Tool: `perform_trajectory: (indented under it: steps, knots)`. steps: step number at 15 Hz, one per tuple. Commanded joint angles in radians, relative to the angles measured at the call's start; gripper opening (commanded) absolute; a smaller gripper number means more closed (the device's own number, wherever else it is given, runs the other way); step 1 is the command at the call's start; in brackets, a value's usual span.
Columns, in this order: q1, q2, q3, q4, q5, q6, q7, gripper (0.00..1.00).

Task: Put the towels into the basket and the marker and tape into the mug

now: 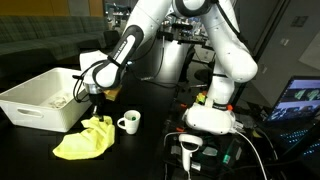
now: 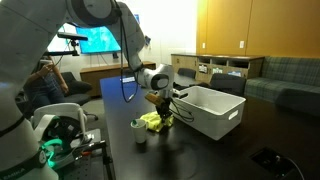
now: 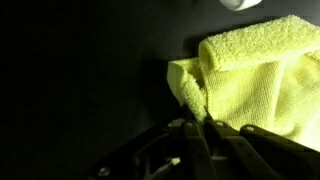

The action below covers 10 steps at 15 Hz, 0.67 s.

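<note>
Gripper (image 3: 203, 133) pinched shut on a folded edge of the yellow towel (image 3: 262, 85).
Soft, light and floppy, it should drape when lifted; a thick fold grips best.

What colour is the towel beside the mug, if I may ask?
Bright yellow towel, clearest in the wrist view.

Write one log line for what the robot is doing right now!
gripper: shut on bright yellow cloth towel | towel: on dark table, beside white rectangular plastic basket | white ceramic mug: upright
</note>
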Motion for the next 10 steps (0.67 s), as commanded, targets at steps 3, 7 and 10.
perform_trajectory:
  steps: [3, 7, 10]
  knots:
    - [0.052, -0.048, -0.088, -0.021, -0.027, -0.027, 0.167, 0.02]
    - [0.061, -0.075, -0.179, -0.037, -0.023, -0.034, 0.335, 0.02]
    - [0.043, -0.111, -0.235, -0.066, -0.013, -0.05, 0.43, 0.02]
